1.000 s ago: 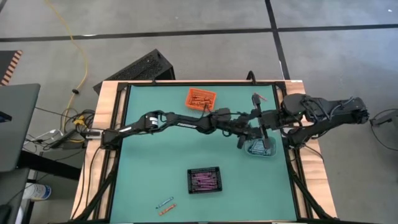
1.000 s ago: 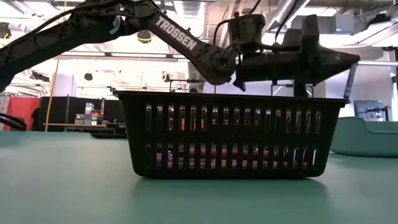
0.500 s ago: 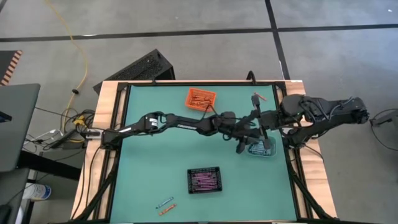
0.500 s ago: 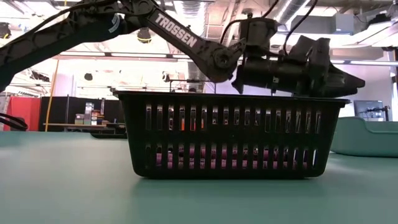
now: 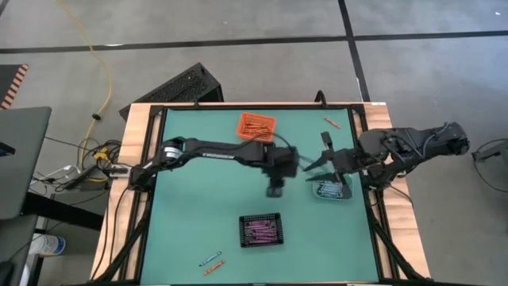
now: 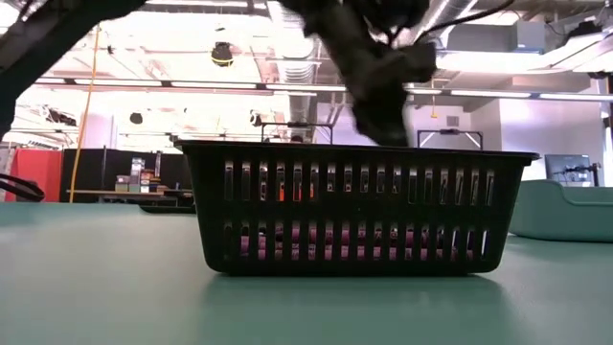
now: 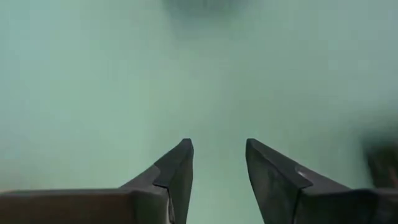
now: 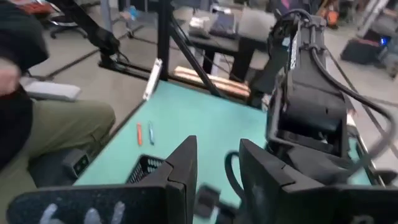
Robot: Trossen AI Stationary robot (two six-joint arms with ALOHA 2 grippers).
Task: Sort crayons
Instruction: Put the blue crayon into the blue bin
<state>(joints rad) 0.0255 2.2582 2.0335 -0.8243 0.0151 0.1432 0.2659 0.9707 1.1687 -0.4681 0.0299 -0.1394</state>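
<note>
Crayons [image 5: 260, 231], purple lot: in black bin [image 5: 243, 220], near middle of counter [image 5: 190, 206]; held by neither arm.

Left gripper [image 7: 217, 147]: fingers [image 7: 176, 168] spread, empty, above bare counter between orange bin [image 5: 256, 125] and black bin; blurred in high view.

Right gripper [image 8: 216, 149]: fingers [image 8: 184, 163] parted by a narrow gap, empty, raised beside teal bin [image 5: 329, 191], pointing toward left arm.

By view.
- Left wrist: green surface, blurred corner of black bin at right edge.
- Right wrist: left arm's wrist housing [image 8: 305, 112] close ahead. Beyond it, a corner of black bin, loose pair [image 8: 145, 132], and a seated person [image 8: 56, 127] in khaki trousers beside the counter, shown nowhere else.
- Low: purple wraps through black bin's slots, orange glimpsed behind, teal bin at picture's edge. Loose crayons unseen.
- High: all bins and all loose crayons together.

Counts.
- Bins: three (orange, black, teal).
- Loose crayons: three. One blue and one orange, side by side near front edge, well apart from the bins. One red crayon [image 5: 331, 121] alone at far right corner.
- Crayons inside bins: too small to count.
</note>
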